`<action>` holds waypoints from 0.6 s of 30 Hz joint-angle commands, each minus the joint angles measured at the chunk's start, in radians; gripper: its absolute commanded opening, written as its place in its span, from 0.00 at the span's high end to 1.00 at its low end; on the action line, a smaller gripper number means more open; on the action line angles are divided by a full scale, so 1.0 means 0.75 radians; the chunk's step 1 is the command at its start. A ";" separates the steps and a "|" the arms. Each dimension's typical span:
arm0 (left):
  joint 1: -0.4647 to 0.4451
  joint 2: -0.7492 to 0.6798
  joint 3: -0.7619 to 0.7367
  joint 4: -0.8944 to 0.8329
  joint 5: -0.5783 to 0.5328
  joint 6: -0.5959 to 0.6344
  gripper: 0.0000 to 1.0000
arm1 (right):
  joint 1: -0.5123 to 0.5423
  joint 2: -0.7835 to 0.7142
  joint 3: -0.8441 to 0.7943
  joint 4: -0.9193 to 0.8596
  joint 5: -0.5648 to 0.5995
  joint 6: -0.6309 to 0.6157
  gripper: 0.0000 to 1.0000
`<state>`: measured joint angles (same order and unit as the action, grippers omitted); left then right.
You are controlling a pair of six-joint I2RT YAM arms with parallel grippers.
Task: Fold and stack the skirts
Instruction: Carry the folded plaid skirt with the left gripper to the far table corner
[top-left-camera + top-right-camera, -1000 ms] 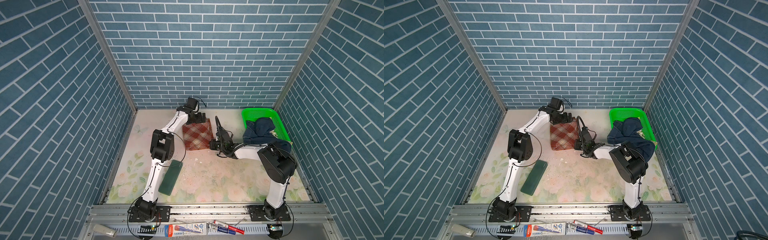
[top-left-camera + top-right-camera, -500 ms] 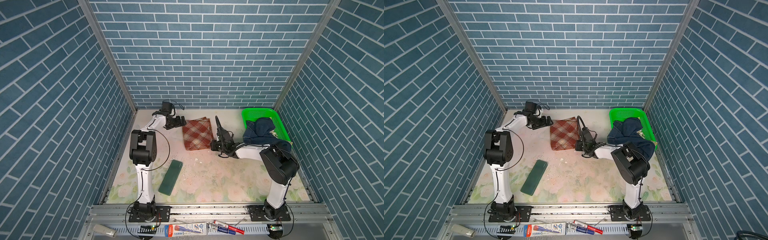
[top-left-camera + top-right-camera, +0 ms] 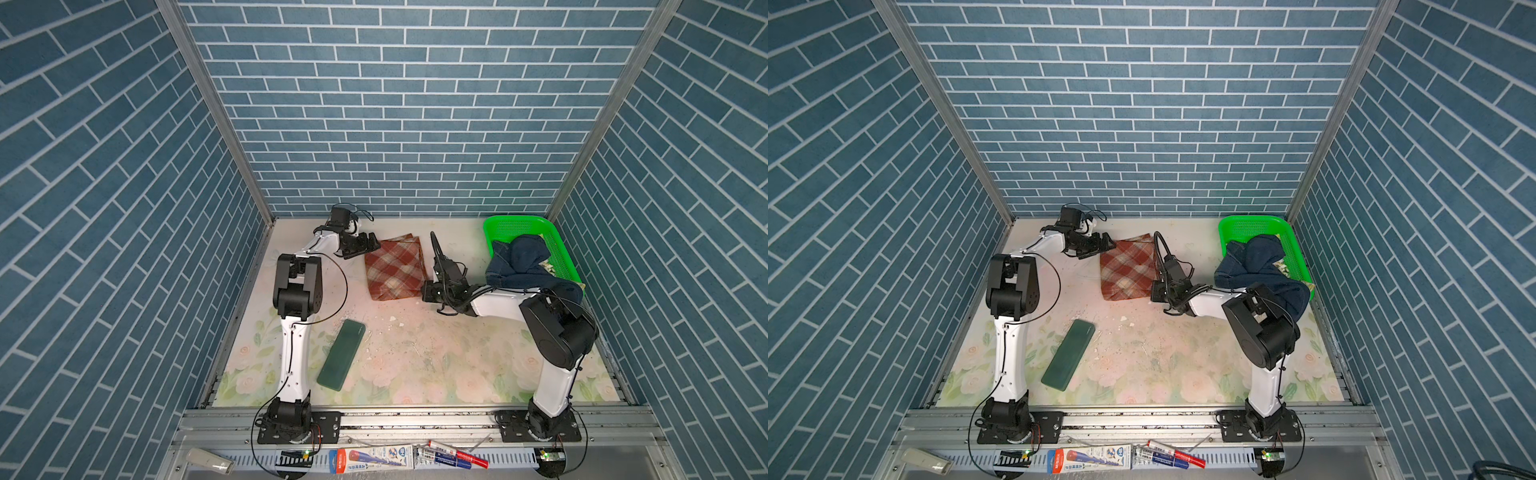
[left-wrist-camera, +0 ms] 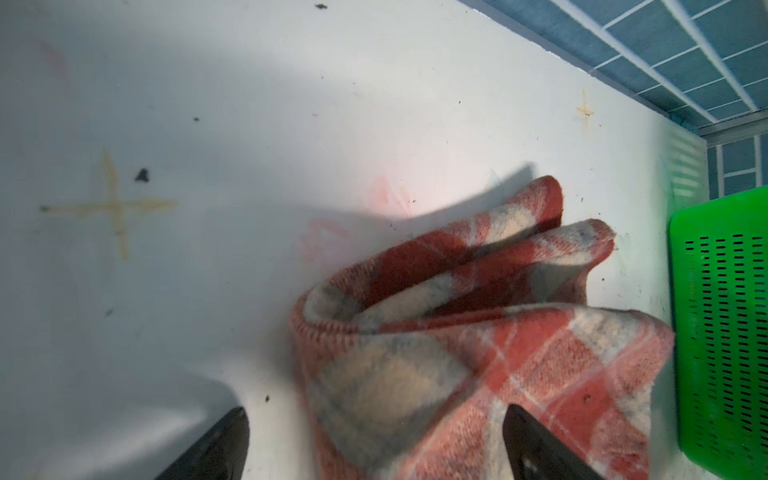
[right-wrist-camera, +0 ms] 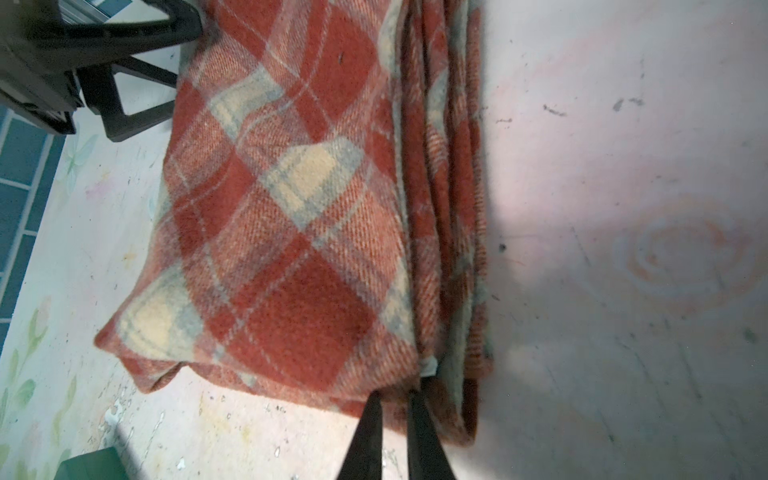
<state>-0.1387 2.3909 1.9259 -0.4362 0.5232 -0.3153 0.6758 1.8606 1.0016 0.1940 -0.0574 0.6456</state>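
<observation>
Right gripper (image 5: 395,401): its 2 fingers are nearly closed and pinch the layered edge of the plaid skirt (image 5: 291,216) at the skirt's near right corner.
Left gripper (image 4: 376,411): jaws are wide apart and hold nothing. 1 finger is over the cloth and 1 over bare bench (image 4: 208,124), at the skirt's far left corner. Whether it touches the cloth cannot be told.
Plaid skirt, place: it lies flat on the far middle of the bench, folded to an oblong, between the 2 grippers at opposite corners.
Plaid skirt, axis: the long axis runs from the near edge toward the far edge of the bench. The stacked layer edges run along its right side.
Denim skirt (image 3: 523,262): it is heaped in the basket (image 3: 515,226) at the far right corner and spills over the basket's near rim.
Lemon skirt (image 3: 549,266): only a scrap shows, in the basket beside the denim.
Pad (image 3: 341,355): it lies near the left arm, well apart from the plaid skirt, with its long axis on a slant.
</observation>
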 commanded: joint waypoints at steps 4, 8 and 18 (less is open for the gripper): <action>-0.060 0.139 0.089 -0.138 0.044 -0.017 0.11 | -0.006 0.014 0.065 -0.005 -0.006 -0.014 0.86; -0.063 0.173 0.100 -0.084 0.104 -0.067 0.45 | -0.007 0.008 0.058 0.005 -0.020 -0.012 0.86; -0.045 0.049 -0.034 0.336 0.071 -0.388 1.00 | -0.007 -0.106 0.025 -0.053 0.012 -0.034 0.84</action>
<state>-0.1734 2.4744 1.9446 -0.2890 0.6147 -0.5049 0.6731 1.8458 1.0050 0.1814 -0.0639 0.6456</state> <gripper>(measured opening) 0.111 0.152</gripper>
